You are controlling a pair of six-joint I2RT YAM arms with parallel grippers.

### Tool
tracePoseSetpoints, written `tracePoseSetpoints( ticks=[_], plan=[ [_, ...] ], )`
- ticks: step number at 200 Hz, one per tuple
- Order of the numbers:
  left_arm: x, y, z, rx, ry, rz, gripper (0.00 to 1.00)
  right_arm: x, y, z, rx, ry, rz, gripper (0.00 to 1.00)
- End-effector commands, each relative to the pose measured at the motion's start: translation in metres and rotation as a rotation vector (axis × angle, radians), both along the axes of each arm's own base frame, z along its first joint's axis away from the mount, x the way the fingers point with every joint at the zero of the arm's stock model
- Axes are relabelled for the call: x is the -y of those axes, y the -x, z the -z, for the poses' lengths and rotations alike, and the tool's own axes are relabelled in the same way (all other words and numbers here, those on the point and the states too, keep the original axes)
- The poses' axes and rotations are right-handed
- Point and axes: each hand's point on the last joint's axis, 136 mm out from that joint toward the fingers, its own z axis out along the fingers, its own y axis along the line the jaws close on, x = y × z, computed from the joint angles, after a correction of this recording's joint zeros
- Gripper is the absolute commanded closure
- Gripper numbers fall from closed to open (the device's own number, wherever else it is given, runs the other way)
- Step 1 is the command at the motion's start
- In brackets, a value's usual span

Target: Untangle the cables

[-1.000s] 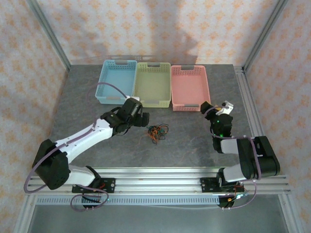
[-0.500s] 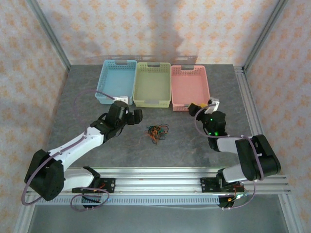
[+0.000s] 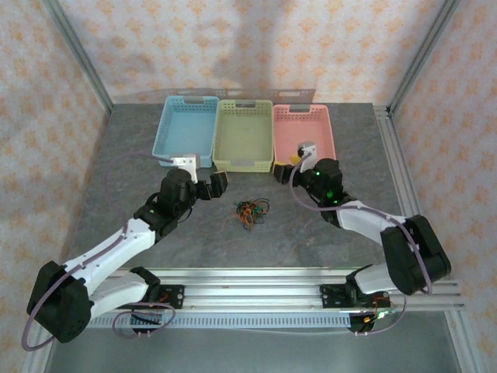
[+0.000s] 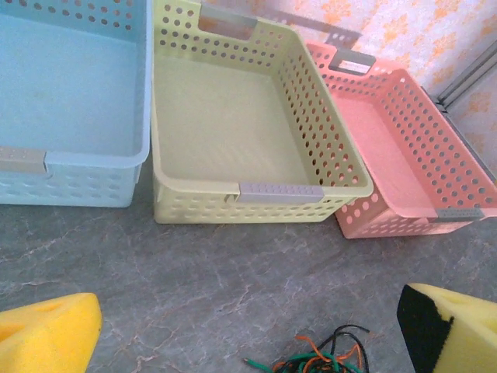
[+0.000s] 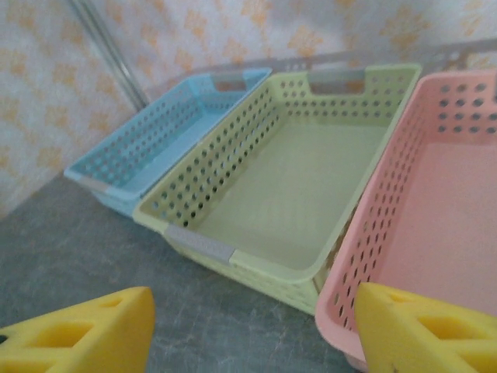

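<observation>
Both arms have shifted since the earlier frames. Left fingers point(image 3: 217, 185) have backed away leftward from the cables point(image 3: 252, 210). Right fingers point(image 3: 299, 161) have swung in from the right to the near left corner of the pink basket point(image 3: 304, 109).

Left fingers are spread wide and hold nothing. They sit just in front of the near left corner of the yellow basket point(image 3: 242, 164).

Right fingers are only partly open and empty, just right of the yellow basket's near right corner.

The cables lie in one tangled bundle on the tabletop point(image 3: 311, 225), in front of the yellow basket and apart from it, touching neither set of fingers. In the left wrist view the bundle sits at the bottom edge, nearer the right pad point(image 4: 454, 326).

The blue basket point(image 3: 180, 159) stands just left of the yellow basket.
</observation>
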Motion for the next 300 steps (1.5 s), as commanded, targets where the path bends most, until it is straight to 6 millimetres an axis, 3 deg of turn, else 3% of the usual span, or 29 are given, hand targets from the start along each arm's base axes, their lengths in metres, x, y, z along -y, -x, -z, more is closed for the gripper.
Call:
tracePoseSetpoints(
  ticks=[1, 8, 36, 50, 69, 101, 198, 229, 300],
  plan=[
    [-0.018, -0.009, -0.002, -0.033, 0.015, -0.128, 0.0, -0.016, 0.006, 0.028, -0.032, 0.044, -0.1, 0.33],
    [-0.016, -0.013, -0.002, -0.042, 0.004, -0.108, 0.0, -0.018, 0.007, 0.034, -0.034, 0.041, -0.118, 0.33],
    [0.027, -0.029, -0.004, -0.104, 0.016, 0.105, 0.07, -0.033, 0.017, 0.046, -0.065, 0.115, -0.18, 0.39],
    [0.041, -0.034, 0.005, -0.145, 0.003, 0.173, 0.08, -0.037, 0.023, 0.048, -0.061, 0.113, -0.202, 0.39],
    [0.052, -0.033, 0.027, -0.208, 0.012, 0.222, 0.1, -0.037, 0.027, 0.049, -0.061, 0.126, -0.215, 0.41],
    [0.063, -0.025, 0.036, -0.222, 0.05, 0.256, 0.11, -0.048, 0.037, 0.05, -0.061, 0.118, -0.302, 0.43],
    [0.061, -0.023, 0.036, -0.199, 0.031, 0.225, 0.11, -0.094, 0.091, 0.088, -0.01, 0.181, -0.67, 0.4],
    [0.057, -0.024, 0.035, -0.192, 0.016, 0.209, 0.11, -0.098, 0.096, 0.09, -0.007, 0.175, -0.706, 0.42],
    [0.056, -0.024, 0.033, -0.188, 0.019, 0.2, 0.11, -0.109, 0.099, 0.09, 0.0, 0.159, -0.724, 0.58]
  ],
)
